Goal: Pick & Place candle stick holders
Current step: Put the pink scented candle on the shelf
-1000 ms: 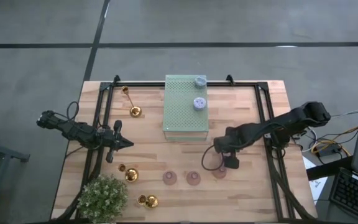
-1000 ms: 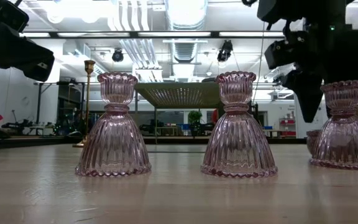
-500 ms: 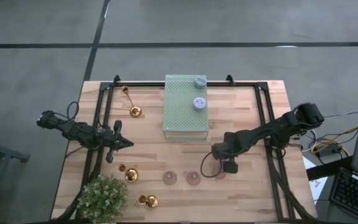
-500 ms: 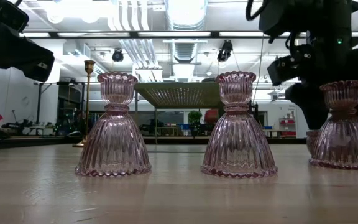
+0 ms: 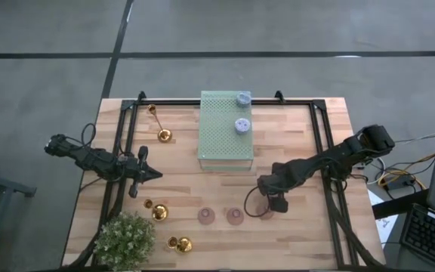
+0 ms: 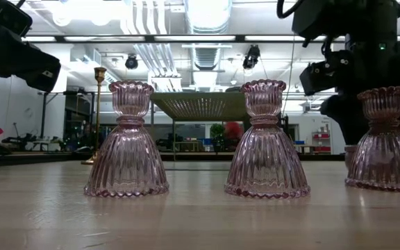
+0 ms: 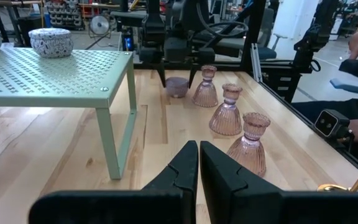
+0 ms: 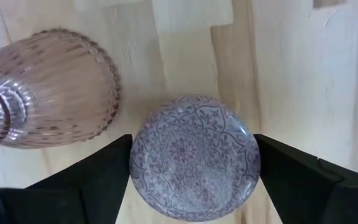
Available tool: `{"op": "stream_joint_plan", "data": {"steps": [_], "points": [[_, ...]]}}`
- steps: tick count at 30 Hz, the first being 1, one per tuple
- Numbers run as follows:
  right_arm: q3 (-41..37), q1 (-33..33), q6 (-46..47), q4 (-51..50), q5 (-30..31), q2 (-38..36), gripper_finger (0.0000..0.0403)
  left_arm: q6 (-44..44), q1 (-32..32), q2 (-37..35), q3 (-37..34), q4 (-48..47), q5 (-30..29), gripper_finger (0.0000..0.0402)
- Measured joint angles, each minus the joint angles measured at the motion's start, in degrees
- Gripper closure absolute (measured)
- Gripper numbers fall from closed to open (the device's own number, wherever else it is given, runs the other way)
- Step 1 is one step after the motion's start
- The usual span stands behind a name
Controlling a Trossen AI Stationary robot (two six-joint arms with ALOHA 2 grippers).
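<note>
Right hand [image 8: 194, 165] straddles lavender holder [image 8: 194, 157] — base hidden — grip unclear.

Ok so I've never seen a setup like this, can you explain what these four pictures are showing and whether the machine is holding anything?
It is a two-armed robot at a wooden table, filmed from four places: overhead, at table height, and from each arm's wrist. On the table are a pale green perforated stand with two lavender holders on top, three gold holders, two of them near a potted plant, and three pink glass holders in a row. The left tool is shut, empty and waits over the table's left side. The right tool is at work: its wrist camera looks down on a third lavender holder sitting on the table between its open fingers, beside a pink one. Nothing is gripped yet.
</note>
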Motion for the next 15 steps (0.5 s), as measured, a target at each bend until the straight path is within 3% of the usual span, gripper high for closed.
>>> {"op": "stream_joint_plan", "data": {"steps": [15], "points": [[-1.5,0.3,2.8,1.0,-0.4,0.2,0.0102,0.0,0.0,0.0,0.0,-0.1,0.0,0.0381]]}}
